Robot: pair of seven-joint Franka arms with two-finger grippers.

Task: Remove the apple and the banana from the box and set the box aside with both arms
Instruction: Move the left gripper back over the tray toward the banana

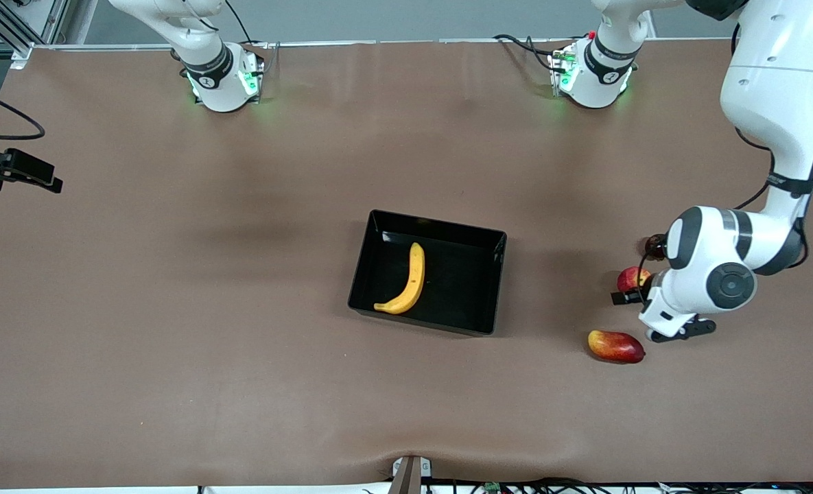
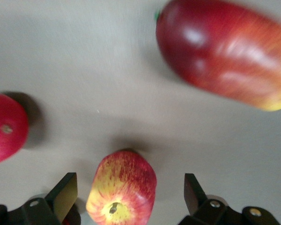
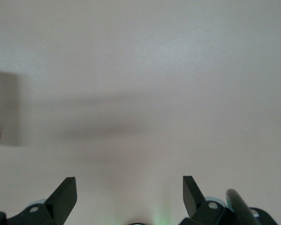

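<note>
The yellow banana (image 1: 406, 281) lies inside the black box (image 1: 440, 225) at the middle of the table. The red apple with yellow streaks (image 1: 631, 278) rests on the table toward the left arm's end. My left gripper (image 1: 636, 291) is down at it. In the left wrist view the apple (image 2: 124, 190) sits between the fingers of the left gripper (image 2: 129, 187), which is open with a gap on each side. My right gripper (image 3: 129, 187) shows in its wrist view, open over bare table.
An elongated red-yellow mango (image 1: 615, 346) (image 2: 225, 51) lies nearer the front camera than the apple. A plain red round fruit (image 1: 655, 245) (image 2: 4, 129) lies farther from it, partly hidden by the left arm. My right gripper (image 1: 15, 171) juts in at the right arm's end.
</note>
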